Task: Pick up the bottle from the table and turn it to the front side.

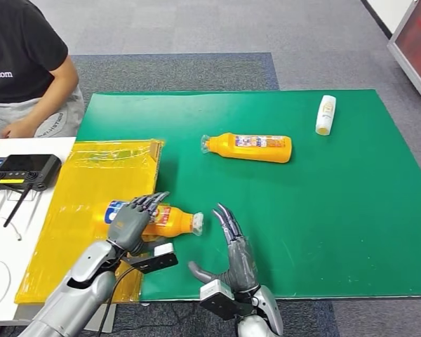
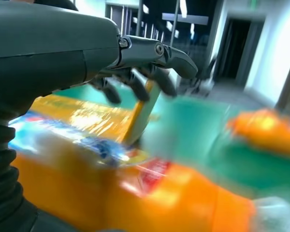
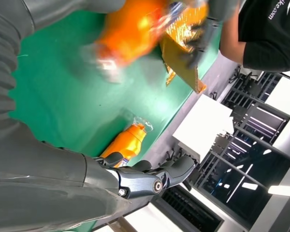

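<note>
1. A green mat [image 1: 304, 210] is laid over the table, with grey carpet [image 1: 198, 28] seen beyond it. A yellow padded bag [image 1: 92, 196] lies at the mat's left edge, beside a white desk [image 1: 17, 232] carrying a black controller [image 1: 22, 170].
2. A person in a black shirt [image 1: 17, 49] is seated at the far left.
3. An orange bottle [image 1: 168, 220] lies on its side, partly on the bag, cap toward the right.
4. A second orange bottle [image 1: 249, 147] and a small white bottle [image 1: 325, 114] lie farther back.
5. The left hand [image 1: 131, 221] is laid over the near bottle, fingers curved across it; a firm grasp cannot be confirmed.
6. The right hand [image 1: 235, 249] is held just beside the cap, fingers spread, nothing grasped.
</note>
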